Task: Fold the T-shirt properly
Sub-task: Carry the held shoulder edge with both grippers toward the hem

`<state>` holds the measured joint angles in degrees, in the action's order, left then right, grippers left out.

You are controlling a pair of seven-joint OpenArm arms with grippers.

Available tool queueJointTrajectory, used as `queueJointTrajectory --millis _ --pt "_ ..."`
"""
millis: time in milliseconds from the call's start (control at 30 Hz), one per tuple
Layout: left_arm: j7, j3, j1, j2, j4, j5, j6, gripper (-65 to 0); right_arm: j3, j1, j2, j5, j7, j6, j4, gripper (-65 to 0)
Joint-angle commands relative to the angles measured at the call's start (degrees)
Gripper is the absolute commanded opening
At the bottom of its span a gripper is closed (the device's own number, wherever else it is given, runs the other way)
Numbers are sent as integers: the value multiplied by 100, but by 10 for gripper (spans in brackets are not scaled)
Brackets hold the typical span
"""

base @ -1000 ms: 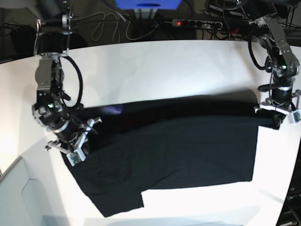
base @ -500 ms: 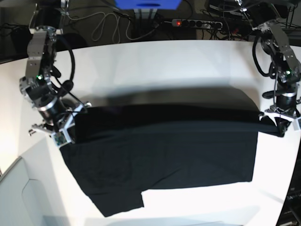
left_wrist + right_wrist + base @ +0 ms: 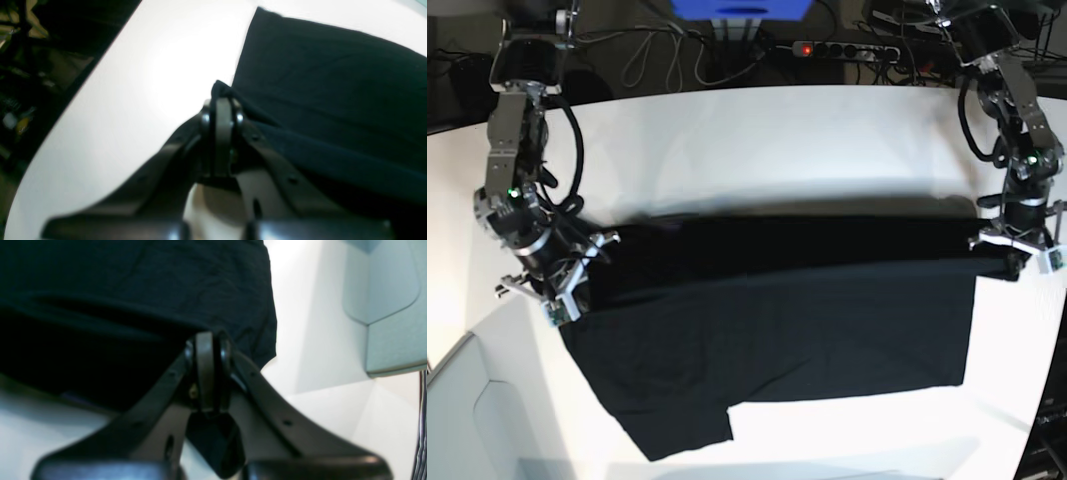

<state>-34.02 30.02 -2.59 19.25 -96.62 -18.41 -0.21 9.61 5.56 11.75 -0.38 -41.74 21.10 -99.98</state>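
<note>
**Both grippers carry the shirt's far edge back over the body**

The right gripper (image 3: 208, 340) is clamped on a pinch of black cloth, and the left gripper (image 3: 222, 103) is likewise closed on the T-shirt's (image 3: 767, 330) edge. Compared with a moment ago, the right arm has swung outward and now sits slightly higher, drawing the lifted edge taut between the two grips. The shirt lies flat on the white table (image 3: 757, 140), its far edge raised in a straight band. The fold looks underway, not yet laid down.

A robotics lab: white table (image 3: 777, 140), power strip (image 3: 845, 48), loose cables (image 3: 652, 55)
</note>
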Motion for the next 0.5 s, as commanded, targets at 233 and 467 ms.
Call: queueJointTrajectory --millis 233,467 --pt "136 -246 52 -4 -92 844 34 -650 -209 424 43 16 108 39 297 -647" --pt "136 -237 96 -109 -92 1213 25 -645 -209 415 43 16 134 39 333 -647"
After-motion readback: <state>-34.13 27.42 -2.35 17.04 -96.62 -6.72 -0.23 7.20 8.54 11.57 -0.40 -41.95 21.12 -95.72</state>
